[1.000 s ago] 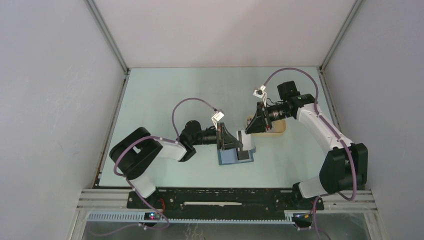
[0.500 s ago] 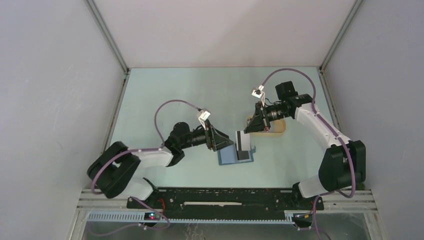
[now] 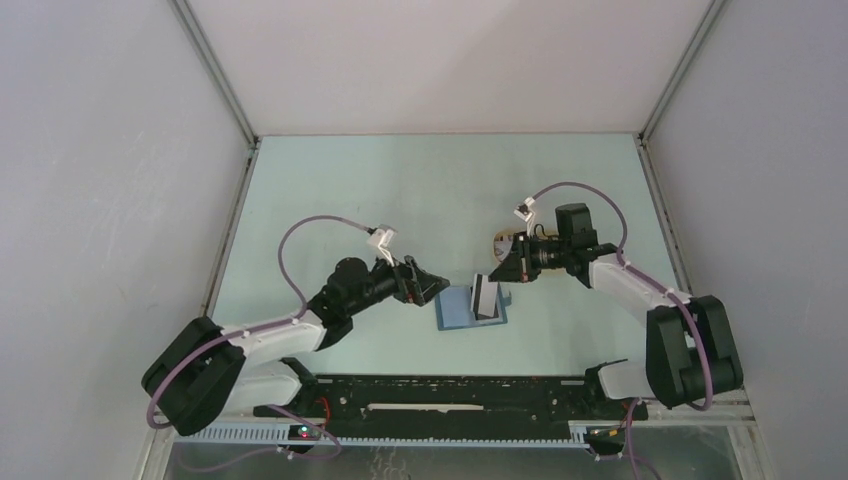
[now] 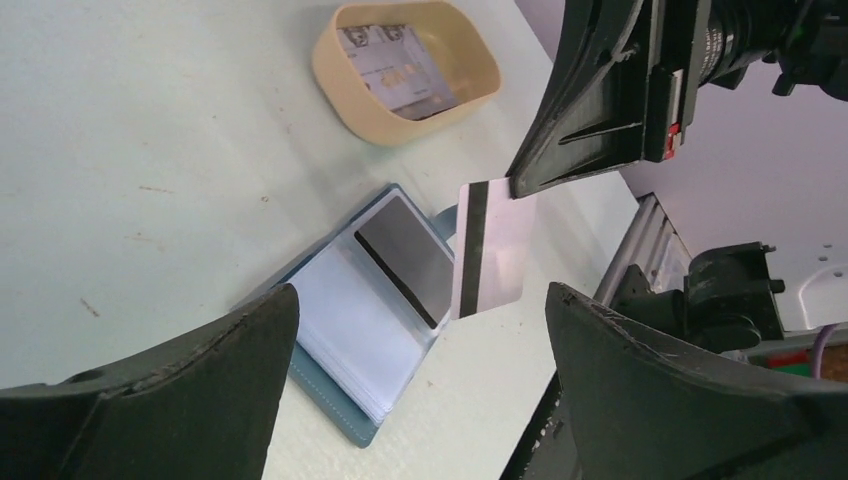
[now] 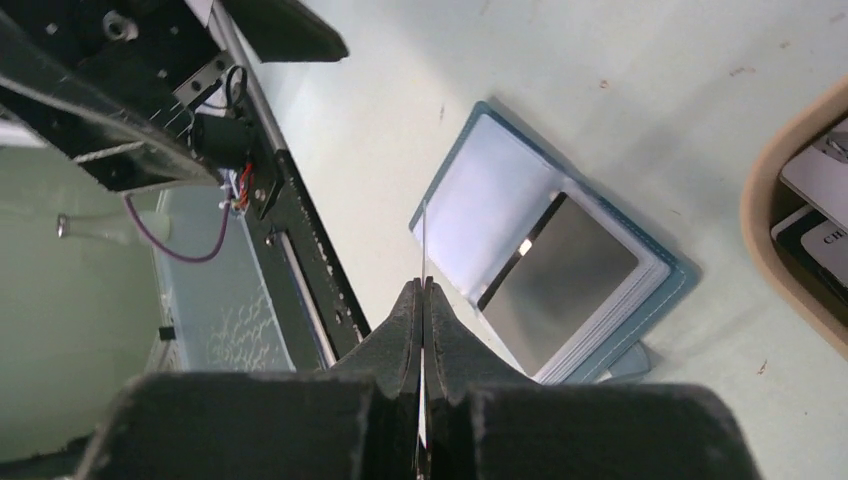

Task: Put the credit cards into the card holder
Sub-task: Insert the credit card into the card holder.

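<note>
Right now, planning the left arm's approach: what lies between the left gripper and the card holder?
Only bare table separates left gripper and card holder, as the left wrist view shows.

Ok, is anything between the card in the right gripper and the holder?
Nothing visible. The right gripper holds the card just above the open holder. Its clear pocket looks empty, and a dark card sits in the pocket beside it. The left gripper is open, off to the side.

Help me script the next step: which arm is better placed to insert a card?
Right. The right gripper is shut on a striped card over the open card holder; the left gripper is open and empty.
</note>
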Controlling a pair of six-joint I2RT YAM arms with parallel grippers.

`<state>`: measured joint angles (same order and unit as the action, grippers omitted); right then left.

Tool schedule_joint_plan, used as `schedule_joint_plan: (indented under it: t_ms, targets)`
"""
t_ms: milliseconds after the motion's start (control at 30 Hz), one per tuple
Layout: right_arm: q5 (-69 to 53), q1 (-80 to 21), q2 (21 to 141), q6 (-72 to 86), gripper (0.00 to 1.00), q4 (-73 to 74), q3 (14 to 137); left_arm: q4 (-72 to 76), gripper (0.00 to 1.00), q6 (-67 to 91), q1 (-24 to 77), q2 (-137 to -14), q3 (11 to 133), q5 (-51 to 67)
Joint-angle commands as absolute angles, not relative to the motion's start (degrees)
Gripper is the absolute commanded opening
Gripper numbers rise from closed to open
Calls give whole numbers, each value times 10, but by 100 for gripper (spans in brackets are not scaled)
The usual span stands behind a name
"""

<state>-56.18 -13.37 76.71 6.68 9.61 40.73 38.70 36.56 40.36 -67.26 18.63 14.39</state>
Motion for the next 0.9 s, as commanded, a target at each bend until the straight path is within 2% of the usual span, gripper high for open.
schedule_joint_plan:
  t_ms: [0, 67, 200, 333, 633, 733, 867]
  targets:
    - [-511, -154, 804, 140, 0, -12, 398, 387, 92, 410, 406, -697, 181, 110]
    - [-494, -157, 820, 147, 0, -19, 397, 368, 82, 418, 415, -716, 186, 91]
    - [-465, -158, 835, 150, 0, -20, 397, 346, 71, 439, 446, -745, 188, 34]
    - [-449, -160, 848, 150, 0, -17, 397, 308, 68, 452, 482, -775, 202, -31]
    - [-436, -165, 873, 141, 0, -3, 397, 217, 61, 483, 516, -822, 247, -90]
    - [-437, -167, 884, 144, 0, -3, 397, 204, 61, 492, 523, -833, 254, -99]
    - [-438, -167, 890, 144, 0, 16, 397, 188, 55, 496, 525, -848, 264, -98]
